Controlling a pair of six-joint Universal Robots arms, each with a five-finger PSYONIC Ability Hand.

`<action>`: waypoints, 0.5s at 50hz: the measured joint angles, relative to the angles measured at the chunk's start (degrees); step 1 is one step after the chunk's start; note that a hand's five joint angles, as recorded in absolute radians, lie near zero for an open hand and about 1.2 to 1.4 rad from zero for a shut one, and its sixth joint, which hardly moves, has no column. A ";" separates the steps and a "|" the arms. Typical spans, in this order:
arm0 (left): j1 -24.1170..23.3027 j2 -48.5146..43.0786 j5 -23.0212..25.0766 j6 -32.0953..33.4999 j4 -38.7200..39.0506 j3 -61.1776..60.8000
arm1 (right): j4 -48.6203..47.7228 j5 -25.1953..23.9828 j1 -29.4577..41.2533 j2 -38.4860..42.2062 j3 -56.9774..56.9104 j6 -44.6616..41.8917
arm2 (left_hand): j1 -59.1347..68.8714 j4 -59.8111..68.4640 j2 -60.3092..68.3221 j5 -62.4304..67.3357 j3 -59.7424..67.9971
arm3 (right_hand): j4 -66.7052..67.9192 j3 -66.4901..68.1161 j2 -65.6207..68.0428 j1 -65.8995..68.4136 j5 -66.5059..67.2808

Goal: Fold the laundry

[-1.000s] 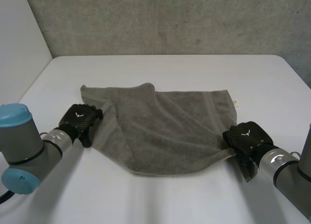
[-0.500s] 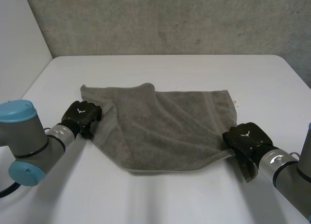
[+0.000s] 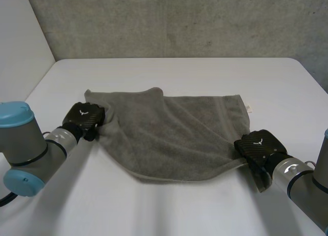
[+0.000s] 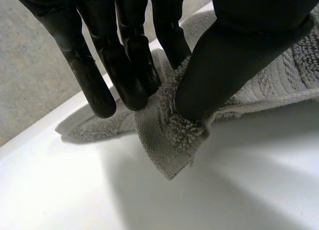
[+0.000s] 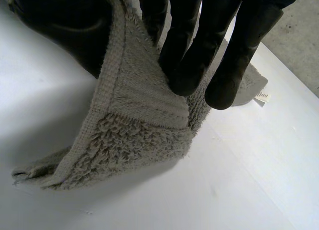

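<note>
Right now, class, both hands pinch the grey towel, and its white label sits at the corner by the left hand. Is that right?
Not quite. The left hand and right hand both pinch the towel, but the white label sits at the far corner on the right hand's side, as the head view shows.

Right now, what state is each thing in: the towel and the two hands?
towel: not yet folded, rumpled, spread on the table, far left corner flopped over
left hand: shut, pinching the towel's left corner between thumb and fingers
right hand: shut, pinching the towel's near right corner between thumb and fingers
</note>
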 measured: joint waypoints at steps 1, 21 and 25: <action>0.00 0.53 -0.05 -0.15 0.02 -0.25 | 0.00 0.00 0.00 0.00 0.00 0.00 | -0.08 0.12 0.11 0.00 0.07 | 0.00 0.00 0.00 0.00 0.00; 3.38 20.83 -7.94 1.13 -15.51 -10.64 | 2.70 0.05 -0.15 -6.84 -0.80 -0.55 | -0.07 0.33 0.29 0.25 0.29 | 0.28 0.00 0.00 0.00 0.00; 6.05 26.02 -8.74 2.41 -21.20 -13.68 | 7.29 -0.16 -0.21 -10.75 -1.47 -2.59 | -0.07 0.34 0.30 0.25 0.32 | 0.28 0.00 0.00 0.00 0.00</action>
